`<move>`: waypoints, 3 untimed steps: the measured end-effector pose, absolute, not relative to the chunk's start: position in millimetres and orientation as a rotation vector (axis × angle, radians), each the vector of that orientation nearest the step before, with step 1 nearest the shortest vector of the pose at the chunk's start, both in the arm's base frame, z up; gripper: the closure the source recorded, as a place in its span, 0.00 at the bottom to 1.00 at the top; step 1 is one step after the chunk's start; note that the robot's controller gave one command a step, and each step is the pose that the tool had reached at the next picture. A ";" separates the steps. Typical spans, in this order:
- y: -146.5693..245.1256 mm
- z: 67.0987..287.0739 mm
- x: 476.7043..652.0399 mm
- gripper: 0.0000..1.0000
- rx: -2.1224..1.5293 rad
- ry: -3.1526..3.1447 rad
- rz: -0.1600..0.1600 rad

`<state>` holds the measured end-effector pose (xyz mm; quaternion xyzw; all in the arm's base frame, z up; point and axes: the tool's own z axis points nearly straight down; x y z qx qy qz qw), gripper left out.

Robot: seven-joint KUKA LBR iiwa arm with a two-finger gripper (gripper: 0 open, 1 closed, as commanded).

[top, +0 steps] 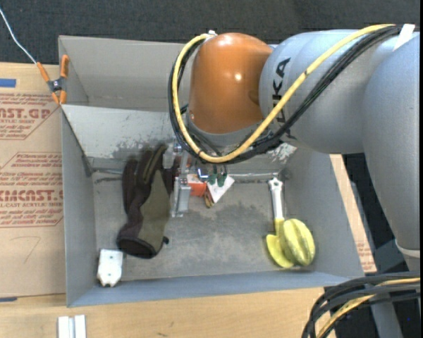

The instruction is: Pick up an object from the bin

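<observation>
1. Glove (pixel 142 206), dark brown and olive, lay on the left half of the bin (pixel 120 76) floor. Its long axis ran from near the back wall toward the front-left corner, with the thicker end nearest the front.
2. The gripper (pixel 192 192) hung low near the middle of the floor, just beside the glove's right edge, so the glove lay toward the bin's left wall from it.
3. Whether the gripper was open or closed could not be told, and nothing could be seen held in it.
4. The arm (pixel 352 90) reached in from the right, its orange cover (pixel 229 83) over the back wall and its wrist pointing straight down.
5. A yellow brush (pixel 290 243) near the front-right corner and a small white block (pixel 110 267) in the front-left corner lay well apart from the gripper.
6. Judging from this, a grasp probably called for a short shift toward the left wall, closing across the glove's narrow width.
</observation>
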<state>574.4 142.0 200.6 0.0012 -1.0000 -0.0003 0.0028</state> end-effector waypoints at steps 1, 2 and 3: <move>140.8 205.6 575.9 0.00 0.000 -3.143 -0.003; 152.9 130.4 582.0 0.00 0.398 -3.117 -0.003; 157.2 117.5 578.5 0.00 0.593 -3.085 -0.003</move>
